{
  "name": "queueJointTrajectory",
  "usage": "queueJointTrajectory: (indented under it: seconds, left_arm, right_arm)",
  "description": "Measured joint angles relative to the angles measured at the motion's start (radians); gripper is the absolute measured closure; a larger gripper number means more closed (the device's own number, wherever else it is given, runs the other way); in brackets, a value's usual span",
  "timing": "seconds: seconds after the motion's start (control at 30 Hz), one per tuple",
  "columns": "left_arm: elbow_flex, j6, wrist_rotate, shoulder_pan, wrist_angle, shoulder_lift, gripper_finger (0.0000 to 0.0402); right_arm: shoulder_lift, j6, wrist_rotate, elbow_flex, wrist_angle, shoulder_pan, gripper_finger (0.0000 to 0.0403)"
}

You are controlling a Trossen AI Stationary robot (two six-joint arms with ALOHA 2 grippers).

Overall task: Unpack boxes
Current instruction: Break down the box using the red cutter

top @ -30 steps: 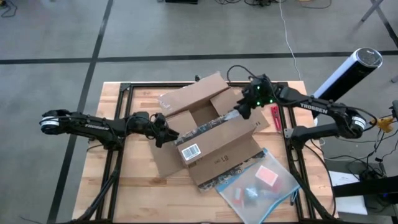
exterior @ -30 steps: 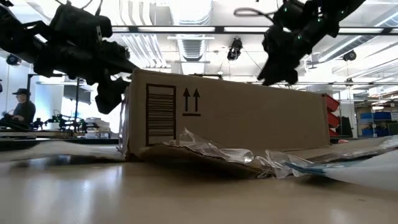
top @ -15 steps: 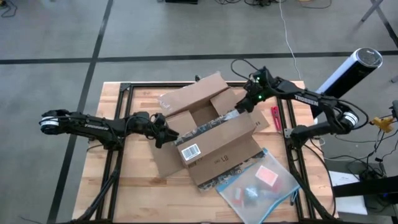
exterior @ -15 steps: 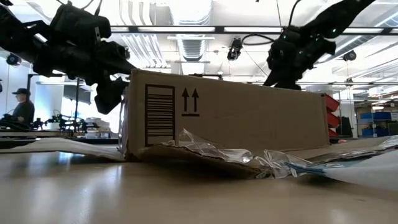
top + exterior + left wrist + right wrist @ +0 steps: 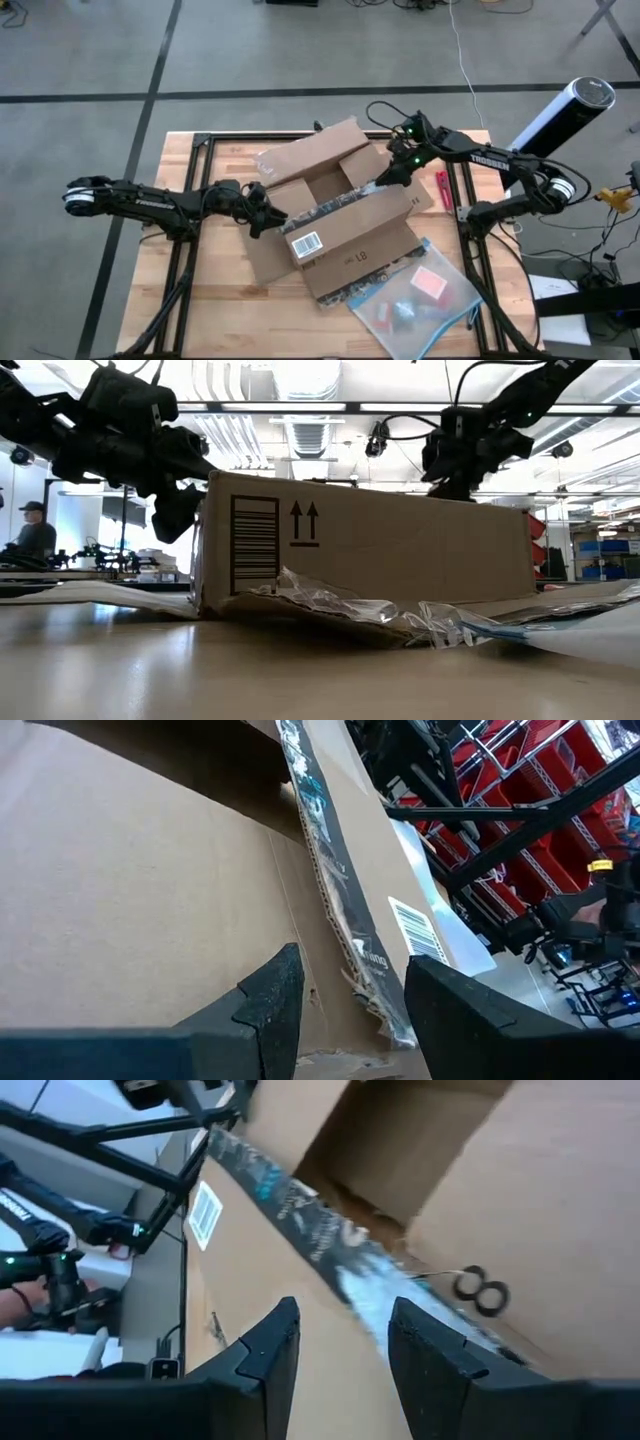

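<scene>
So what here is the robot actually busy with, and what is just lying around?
Part of the job:
- box, flaps open
- left gripper, open, at the box's left end
- right gripper, open, over the box's right end

Just lying about:
- clear pouch at the table's near right corner
- red tool right of the box

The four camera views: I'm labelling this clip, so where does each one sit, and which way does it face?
High view: overhead, facing straight down on the table, the open box and both arms.
Low view: at tabletop height, facing level across at the box's barcode side; both arms enter from above.
Left wrist view: on the left arm, facing past the open left hand at the taped flap edge.
Right wrist view: on the right arm, past the open right hand into the box.
All four views share the box.
</scene>
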Motion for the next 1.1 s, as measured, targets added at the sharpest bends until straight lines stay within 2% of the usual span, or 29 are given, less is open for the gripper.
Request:
queueJointTrajectory:
  seconds: [0.2,0.33,0.57,0.83,0.97,1.1]
  left_arm:
    - [0.000,0.010,-0.003,0.002,-0.003,0.000,0.0245]
    - [0.000,0.010,-0.002,0.002,-0.004,0.000,0.0245]
    - [0.000,0.008,0.061,0.004,-0.007,0.000,0.0245]
    - [-0.001,-0.032,0.159,0.002,-0.021,0.000,0.0245]
    - [0.000,-0.037,0.163,0.002,-0.027,0.000,0.0245]
    - [0.000,-0.037,0.156,0.003,-0.035,0.000,0.0245]
  right_arm:
    - [-0.027,-0.007,0.012,0.000,0.000,0.016,0.0286]
    - [-0.029,-0.059,0.133,0.025,0.000,0.016,0.0278]
    - [0.053,-0.139,0.169,0.162,-0.043,0.015,0.0255]
    - [0.288,-0.328,0.173,0.376,-0.306,0.018,0.0263]
    - [0.384,-0.430,0.172,0.457,-0.455,0.025,0.0280]
    - [0.423,-0.500,0.172,0.503,-0.563,0.047,0.0298]
